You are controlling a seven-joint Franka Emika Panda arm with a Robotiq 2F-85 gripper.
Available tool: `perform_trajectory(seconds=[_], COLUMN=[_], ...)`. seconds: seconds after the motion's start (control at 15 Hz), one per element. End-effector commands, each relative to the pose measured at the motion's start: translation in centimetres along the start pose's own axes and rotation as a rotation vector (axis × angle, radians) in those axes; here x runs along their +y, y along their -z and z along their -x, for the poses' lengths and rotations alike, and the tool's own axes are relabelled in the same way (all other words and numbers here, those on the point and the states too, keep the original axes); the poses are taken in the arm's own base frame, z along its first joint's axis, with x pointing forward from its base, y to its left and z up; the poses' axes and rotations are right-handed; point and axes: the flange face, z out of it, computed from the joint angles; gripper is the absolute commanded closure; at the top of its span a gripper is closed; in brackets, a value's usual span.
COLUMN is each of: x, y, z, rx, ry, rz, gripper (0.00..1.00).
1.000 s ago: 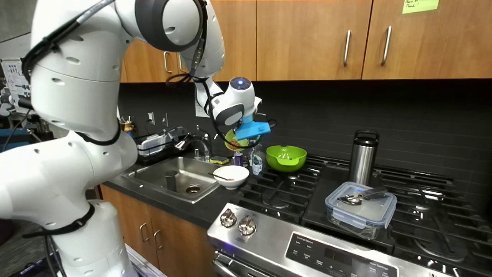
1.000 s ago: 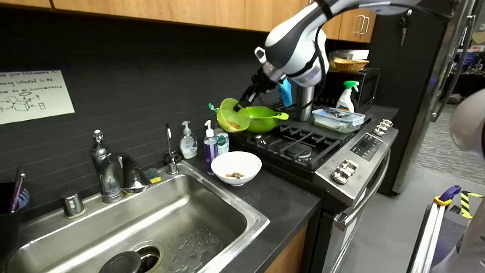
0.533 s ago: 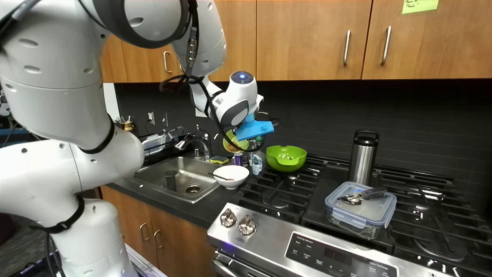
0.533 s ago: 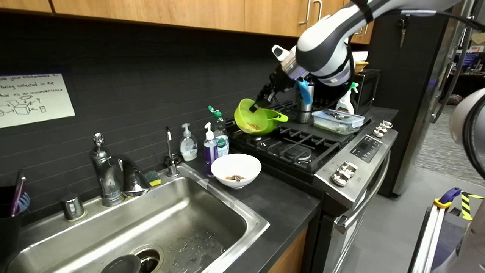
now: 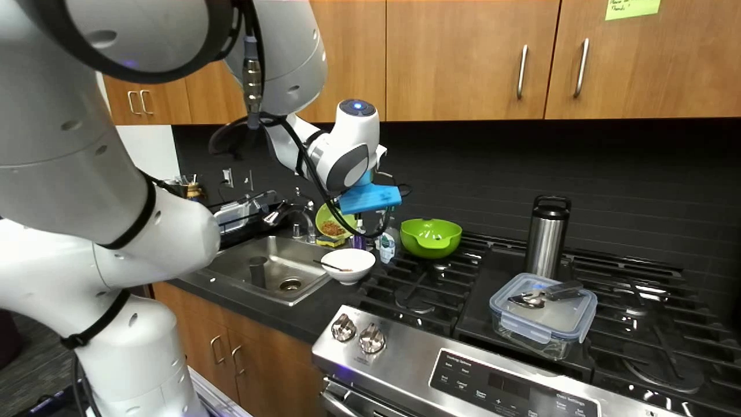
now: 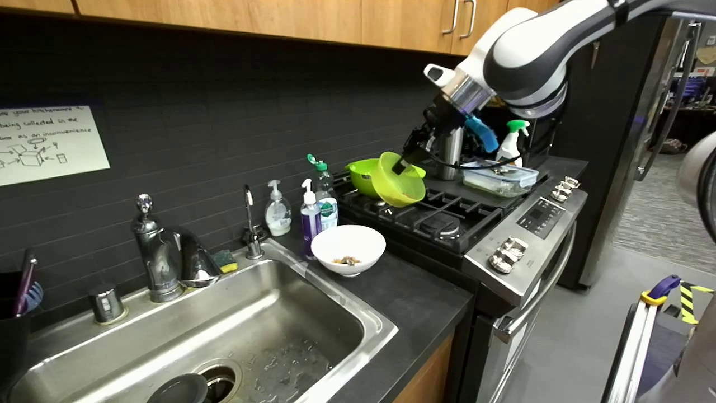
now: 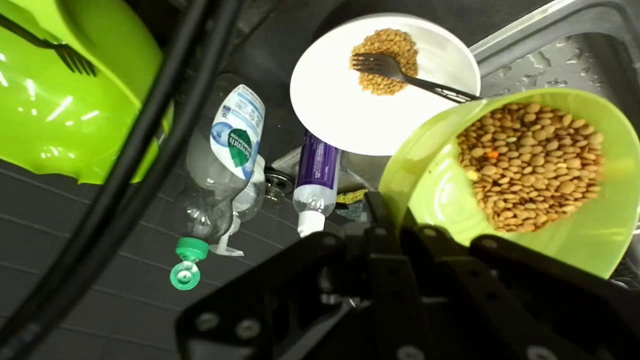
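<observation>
Wrist view: light-green bowl hangs in the air, tilted, gripped at its rim; end effector drawn narrow, a finger on each face of the rim; brown grains banked to one side inside, part of the bottom bare.

Change over the last second: bowl carried rightward across an exterior view, from the left end of the bright green basin to in front of its right part; fewer grains show there now; none seen falling; reading: a carry rather than a pour at this instant, load apparently intact, though the tilt leaves some risk of a spill.

Nearest below: white bowl on the worktop, a smaller heap in it with a dark fork lying across; no change seen there; held bowl overlaps it in the wrist view, but whether it is directly above cannot be told.

Farther out: purple-labelled bottle, green-capped bottle and pump bottle at the back of the worktop; sink to one side, stove to the other; bright green basin on the stove, another fork inside it; beyond, steel flask and lidded container with cutlery on top.
</observation>
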Motion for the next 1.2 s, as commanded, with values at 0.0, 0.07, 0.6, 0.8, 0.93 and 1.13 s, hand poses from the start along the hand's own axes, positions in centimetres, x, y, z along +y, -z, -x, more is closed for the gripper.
perform_trajectory(seconds=[0.0,0.07,0.6,0.8,0.93,1.13], x=[-0.5,-0.5,0.2,1.1,1.5,2.1], y=[-0.4,-0.5,-4.1,-4.4,-4.5,-4.5], z=[-1.1,-1.2,-3.7,-3.6,-3.3,-2.1], rx=[0.008,0.003,-0.213,-0.282,-0.340,-0.444], ry=[-0.018,-0.015,0.110,0.138,0.156,0.188], rz=[-0.056,-0.066,-0.128,-0.136,-0.151,-0.186], gripper=[0.99,0.99,0.99,0.99,0.99,0.99])
